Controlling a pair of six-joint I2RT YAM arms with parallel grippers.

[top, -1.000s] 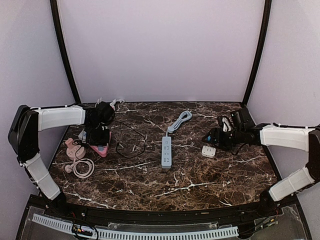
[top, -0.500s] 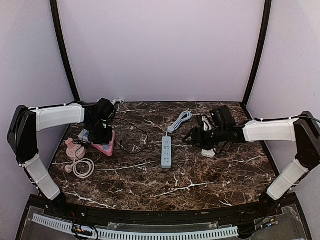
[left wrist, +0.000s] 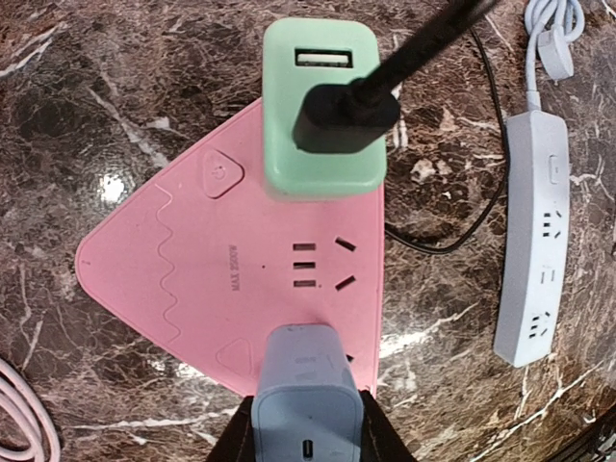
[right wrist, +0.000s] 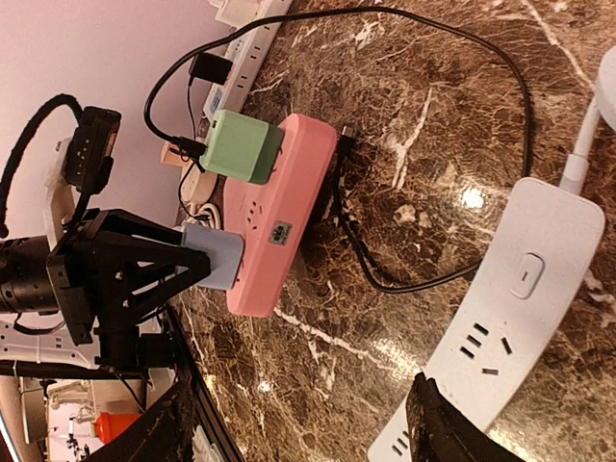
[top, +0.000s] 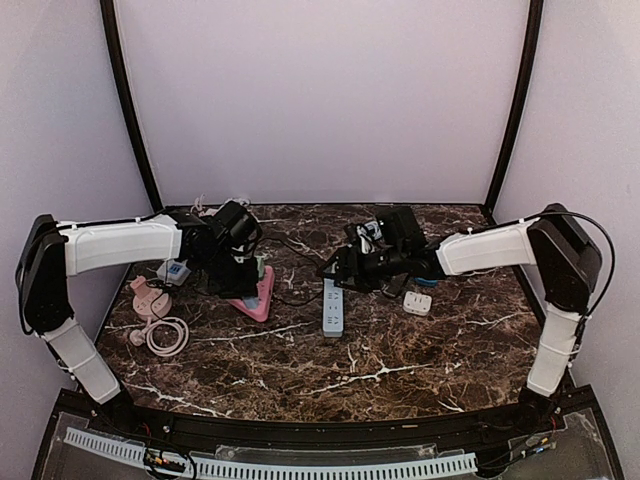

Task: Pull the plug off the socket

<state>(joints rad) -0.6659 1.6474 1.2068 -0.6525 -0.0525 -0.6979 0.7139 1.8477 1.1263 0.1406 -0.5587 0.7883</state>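
Note:
A pink triangular socket block (top: 257, 294) lies left of the table's middle. It shows from above in the left wrist view (left wrist: 231, 274) and side-on in the right wrist view (right wrist: 279, 207). A green plug (left wrist: 322, 115) with a black cable sits in its far end. A grey-blue plug (left wrist: 306, 385) sits in its near end. My left gripper (left wrist: 308, 435) is shut on the grey-blue plug, which still sits in the block. My right gripper (right wrist: 298, 423) is open and empty, just right of the block, over a white power strip (right wrist: 510, 308).
The white power strip (top: 332, 304) lies at the table's centre, with its cable (left wrist: 553, 29) coiled behind it. A black cable (right wrist: 385, 279) loops between block and strip. A small white adapter (top: 417, 302) lies to the right. A pink cord reel (top: 148, 297) and a white coil (top: 167, 336) lie far left.
My left gripper has moved right toward the centre, and the pink block has come along with it. My right arm has swung left to above the white strip.

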